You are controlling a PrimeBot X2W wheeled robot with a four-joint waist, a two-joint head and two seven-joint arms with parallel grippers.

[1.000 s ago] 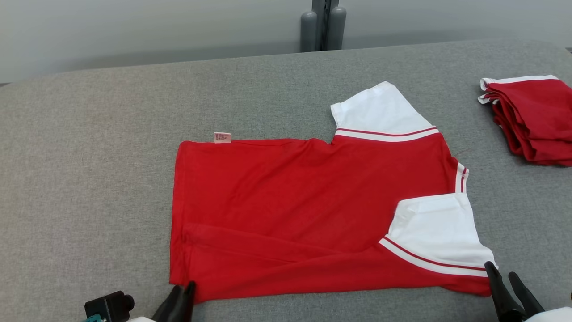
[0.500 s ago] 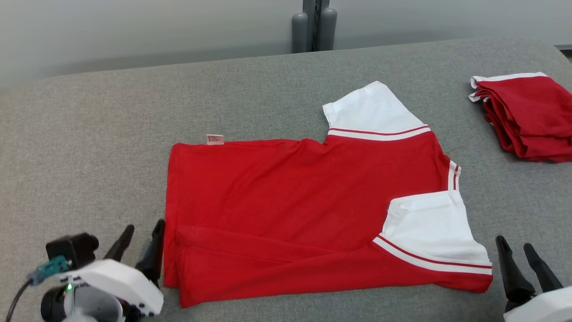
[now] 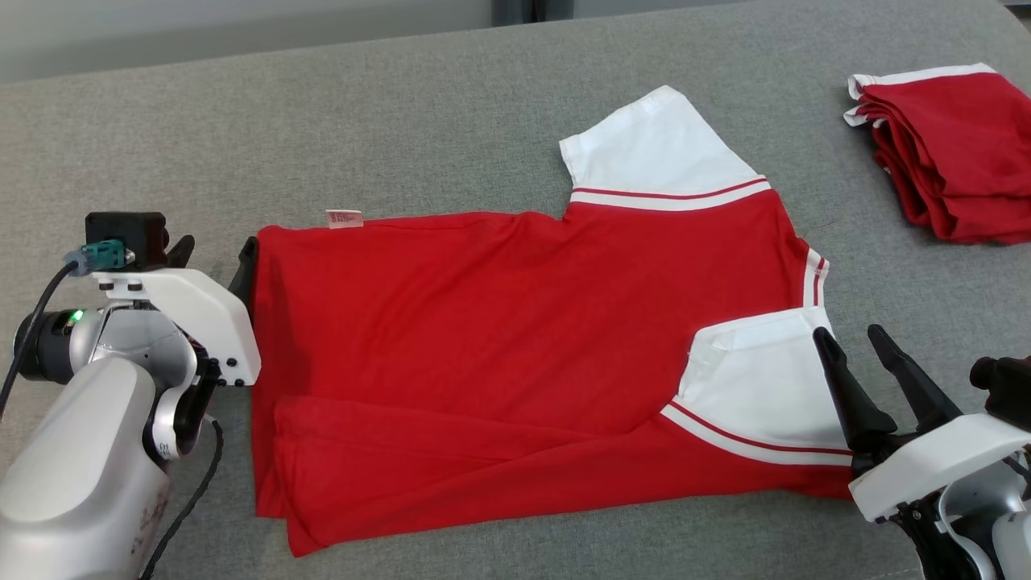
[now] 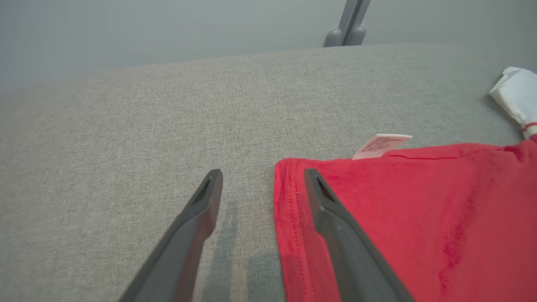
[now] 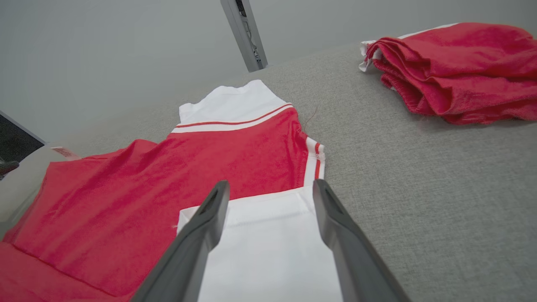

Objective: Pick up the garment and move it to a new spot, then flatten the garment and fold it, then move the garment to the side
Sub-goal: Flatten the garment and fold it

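Head view: garment [image 3: 515, 338] lengthwise left-right, collar rightward.

Even, soft light — diffuse, faint shadows

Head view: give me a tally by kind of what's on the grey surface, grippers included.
Spread red-and-white shirt: 1
Stack of folded red garments: 1 (pieces in it cannot be counted)
Grippers: 2, the left gripper and the right gripper, both open
Total: 4
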